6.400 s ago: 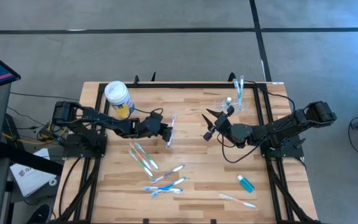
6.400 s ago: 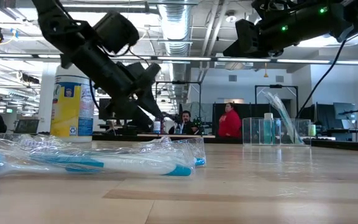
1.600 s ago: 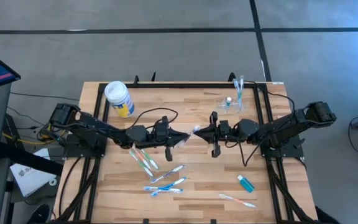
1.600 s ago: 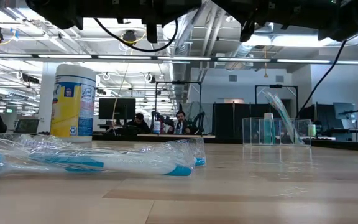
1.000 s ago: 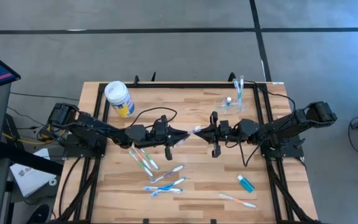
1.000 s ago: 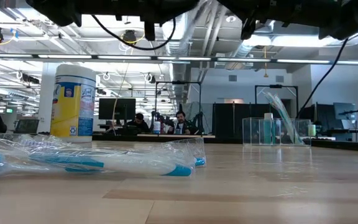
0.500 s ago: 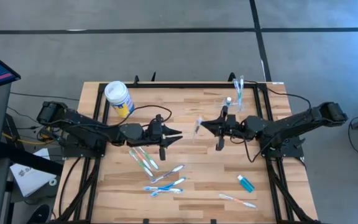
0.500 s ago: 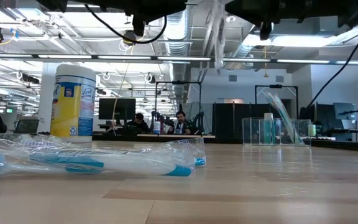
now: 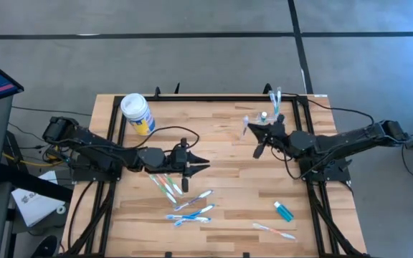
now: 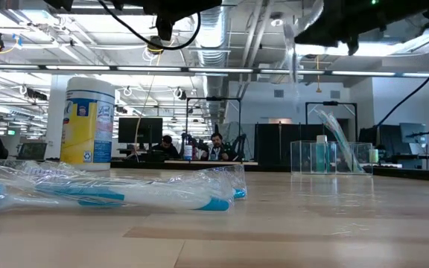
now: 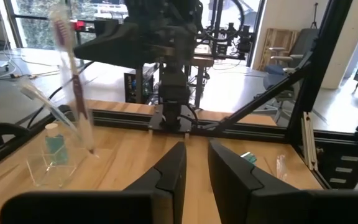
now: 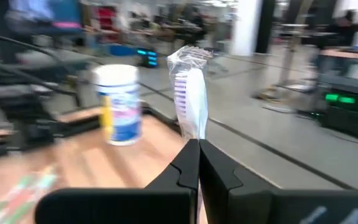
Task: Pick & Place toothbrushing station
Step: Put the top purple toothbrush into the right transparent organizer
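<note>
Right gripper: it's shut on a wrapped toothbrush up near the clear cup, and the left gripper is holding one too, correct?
Not quite. The right gripper is shut on the wrapped toothbrush near the clear cup, but the left gripper holds nothing: the left wrist view shows its fingers apart and bare.

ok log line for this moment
right tool: shut on wrapped toothbrush, near clear cup | left tool: open, mid-table

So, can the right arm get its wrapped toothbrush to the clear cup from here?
Probably yes. The right gripper holds the wrapped toothbrush just beside the clear cup, and nothing lies between them; the cup already holds brushes.
</note>
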Tool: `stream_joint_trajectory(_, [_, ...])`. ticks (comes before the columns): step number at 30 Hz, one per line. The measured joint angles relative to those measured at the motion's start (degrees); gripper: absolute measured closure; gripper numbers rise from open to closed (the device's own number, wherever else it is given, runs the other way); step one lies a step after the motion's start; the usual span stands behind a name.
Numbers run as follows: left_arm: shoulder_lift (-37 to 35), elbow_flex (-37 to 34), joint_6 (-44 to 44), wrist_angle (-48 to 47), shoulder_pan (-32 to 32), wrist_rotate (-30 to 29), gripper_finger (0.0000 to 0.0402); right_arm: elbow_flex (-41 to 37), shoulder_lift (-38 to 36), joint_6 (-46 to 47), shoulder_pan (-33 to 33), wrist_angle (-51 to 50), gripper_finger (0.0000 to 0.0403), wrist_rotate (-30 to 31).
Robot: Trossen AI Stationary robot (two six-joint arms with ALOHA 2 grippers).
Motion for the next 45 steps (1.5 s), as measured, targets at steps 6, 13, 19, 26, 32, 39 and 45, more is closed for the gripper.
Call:
stream_joint_trajectory(6, [0.0,0.0,0.0,-0.02,-1.06,-0.04,0.0343,-0.01,-1.9,0.07,-1.73,-4.47,0.0403,6.34])
stream_joint_trajectory(13, [0.0,-0.02,0.0,-0.11,-2.18,-0.22,0.0341,-3.83,-6.58,2.42,-6.3,-5.74,0.0403,7.53])
stream_joint_trajectory(19, [0.02,-0.02,0.01,-0.17,-2.33,-0.21,0.0344,-6.8,-11.45,2.6,-10.39,-5.75,0.0403,8.09])
stream_joint_trajectory(26, [0.02,-0.02,0.01,-0.22,-2.32,-0.19,0.0344,-7.02,-14.79,2.58,-14.5,-10.81,0.0403,11.66])
stream_joint_trajectory(32, [0.04,-0.02,0.0,-0.24,-2.32,-0.17,0.0346,-7.02,-18.67,2.59,-17.73,-15.96,0.0403,14.89])
stream_joint_trajectory(39, [0.07,-0.04,0.0,-0.37,-2.32,0.05,0.0348,-7.02,-20.37,4.15,-21.87,-20.97,0.0403,15.05])
stream_joint_trajectory(45, [0.07,-0.04,0.0,-0.43,-2.3,0.03,0.0348,-7.04,-20.04,6.49,-25.36,-24.57,0.0403,14.87])
